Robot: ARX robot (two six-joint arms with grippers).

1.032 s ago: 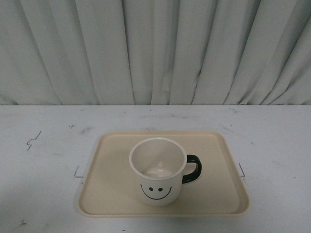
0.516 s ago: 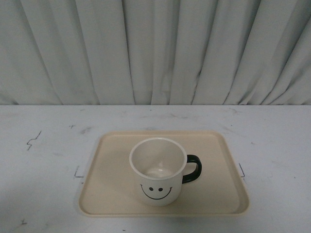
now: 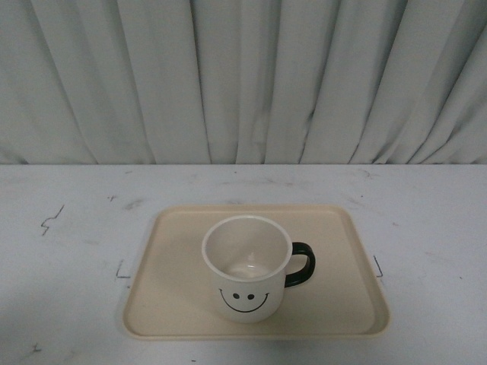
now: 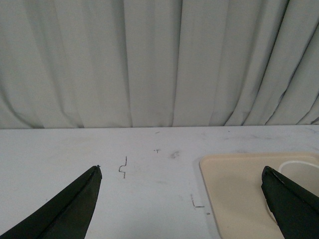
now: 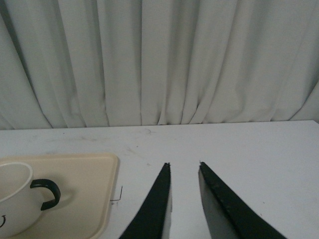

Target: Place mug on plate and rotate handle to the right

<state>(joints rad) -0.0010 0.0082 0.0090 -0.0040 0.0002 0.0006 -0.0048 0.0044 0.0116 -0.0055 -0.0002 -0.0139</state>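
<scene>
The white mug [image 3: 246, 270] with a black smiley face stands upright on the beige plate [image 3: 175, 304], near its middle. Its black handle [image 3: 301, 265] points to the right in the front view. Neither arm shows in the front view. My left gripper [image 4: 182, 169] is open and empty over the table, left of the plate [image 4: 234, 184]; the mug's rim [image 4: 299, 172] shows by one finger. My right gripper [image 5: 184, 164] is slightly open and empty over the table, right of the plate [image 5: 94, 199]. The mug [image 5: 15, 199] and its handle [image 5: 47, 191] show in the right wrist view.
The white table [image 3: 68, 258] carries small black marks around the plate's corners [image 3: 120, 271]. A grey pleated curtain [image 3: 243, 76] hangs along the table's far edge.
</scene>
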